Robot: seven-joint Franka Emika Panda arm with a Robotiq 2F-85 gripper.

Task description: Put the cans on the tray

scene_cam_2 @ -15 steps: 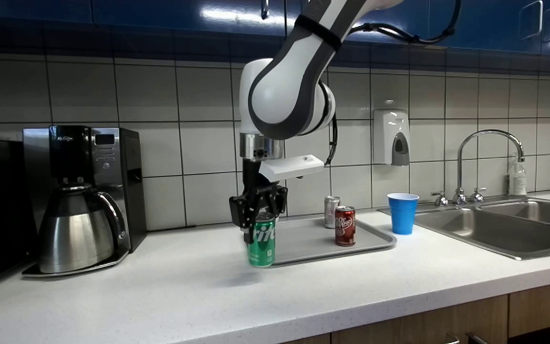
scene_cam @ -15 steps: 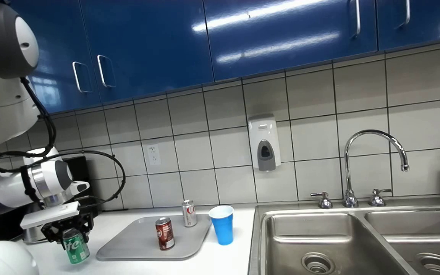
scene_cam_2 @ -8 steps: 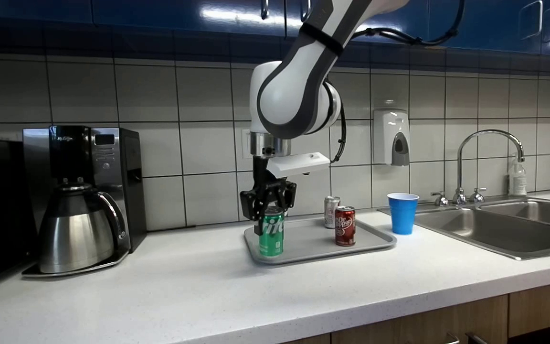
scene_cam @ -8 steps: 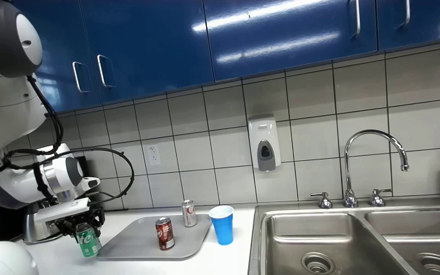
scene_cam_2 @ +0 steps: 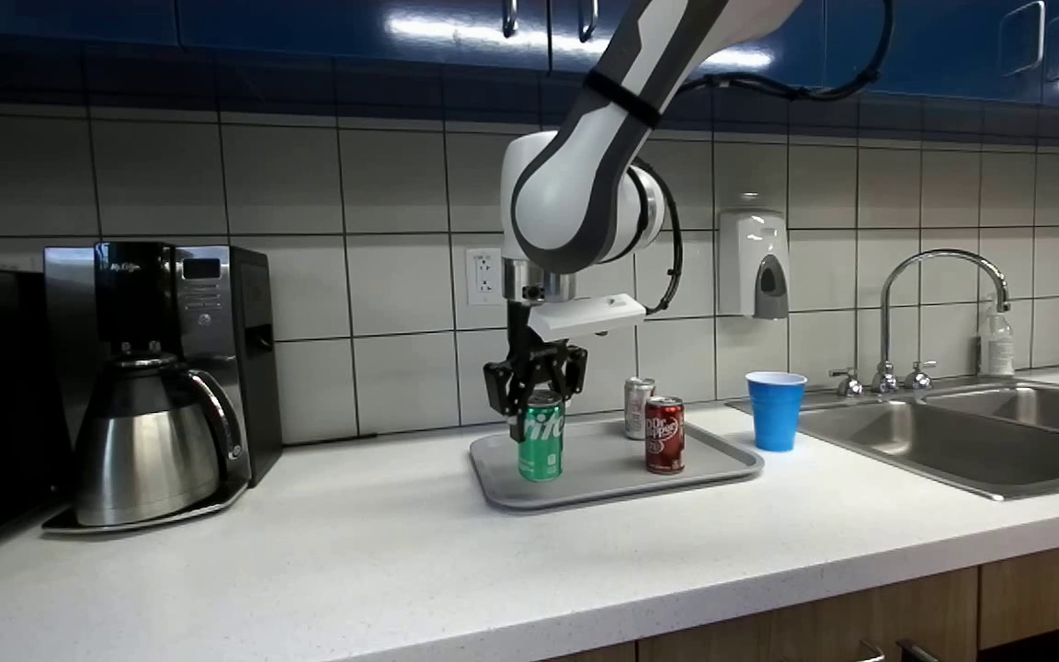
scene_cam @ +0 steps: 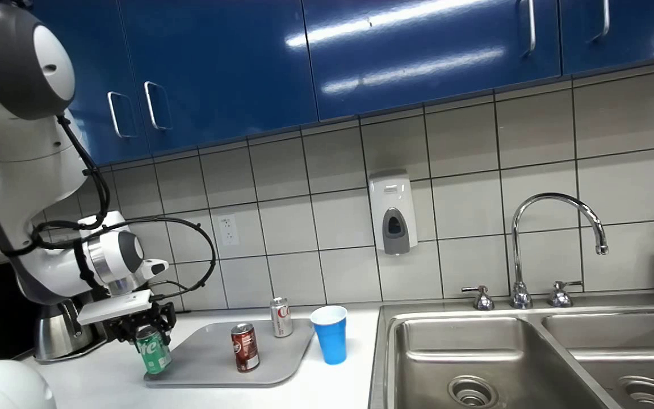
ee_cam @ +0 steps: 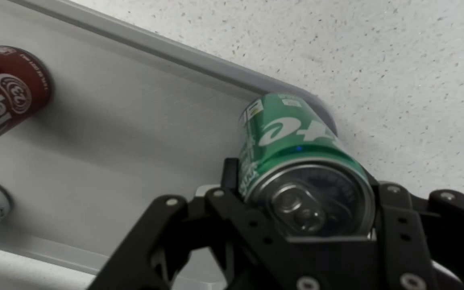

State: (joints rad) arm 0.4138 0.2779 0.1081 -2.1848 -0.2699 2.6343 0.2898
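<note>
Across the lower part of an exterior view: white counter, tiled wall behind, blue cabinets at top. Counted: grey tray, one, centre, bearing one red can and one silver can; blue cup, one, right of centre; steel carafe, one, left. Gripper, centre, clamped on one green can over the tray's left end; base contact cannot be determined.
</note>
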